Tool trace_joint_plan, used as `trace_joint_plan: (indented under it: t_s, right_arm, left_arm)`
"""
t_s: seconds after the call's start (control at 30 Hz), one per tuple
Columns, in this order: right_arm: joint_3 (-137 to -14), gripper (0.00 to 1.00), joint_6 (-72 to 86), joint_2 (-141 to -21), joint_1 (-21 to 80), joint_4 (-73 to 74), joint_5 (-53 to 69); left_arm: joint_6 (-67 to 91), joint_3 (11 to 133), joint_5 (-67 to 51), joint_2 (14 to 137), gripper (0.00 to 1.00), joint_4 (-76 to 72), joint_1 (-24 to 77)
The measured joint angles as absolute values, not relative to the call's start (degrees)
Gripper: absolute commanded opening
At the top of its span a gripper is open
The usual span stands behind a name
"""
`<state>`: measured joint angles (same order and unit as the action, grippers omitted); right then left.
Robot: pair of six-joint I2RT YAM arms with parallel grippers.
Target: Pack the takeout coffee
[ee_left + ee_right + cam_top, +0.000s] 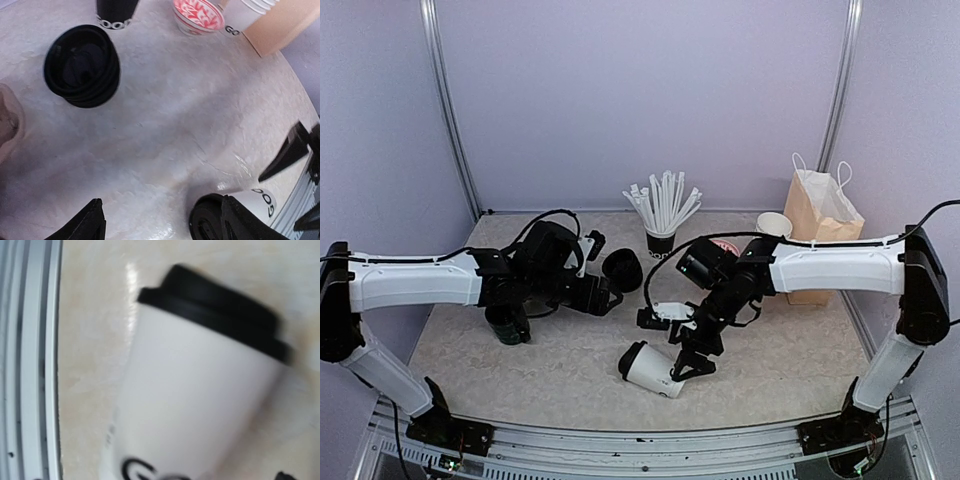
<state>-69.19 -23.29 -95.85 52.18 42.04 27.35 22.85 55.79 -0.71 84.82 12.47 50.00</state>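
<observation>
Coffee cup (648,368) lying tipped over
Right gripper (688,362) sits at it, probably for pickup, grip unclear; left gripper (161,207) spread wide, empty.

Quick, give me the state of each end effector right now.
Left end effector: open, holding nothing.
Right end effector: open, at the takeout coffee lying on its side, not gripping it.

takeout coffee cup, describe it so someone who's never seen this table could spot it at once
Start at the table's near edge, middle front. Beside the right arm's pincer a white paper cup lies on its side. Unlike the upright open white cup by the paper bag, it is tipped over and wears a black lid.
</observation>
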Motion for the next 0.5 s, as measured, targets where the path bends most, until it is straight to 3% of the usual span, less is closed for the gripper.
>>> trace_joint_plan:
  t_s: [0.2, 0.5]
  right_arm:
    - [-71.8, 0.99, -20.1, -101.1, 57.1, 41.7, 17.5]
    - [-76.0, 0.99, -16.8, -105.6, 62.1, 42.2, 13.2]
  left_arm:
    - [23.6, 56.1, 3.7, 84.6, 0.76, 12.2, 46.5]
    - [25.6, 56.1, 5.2, 84.1, 0.74, 12.5, 46.1]
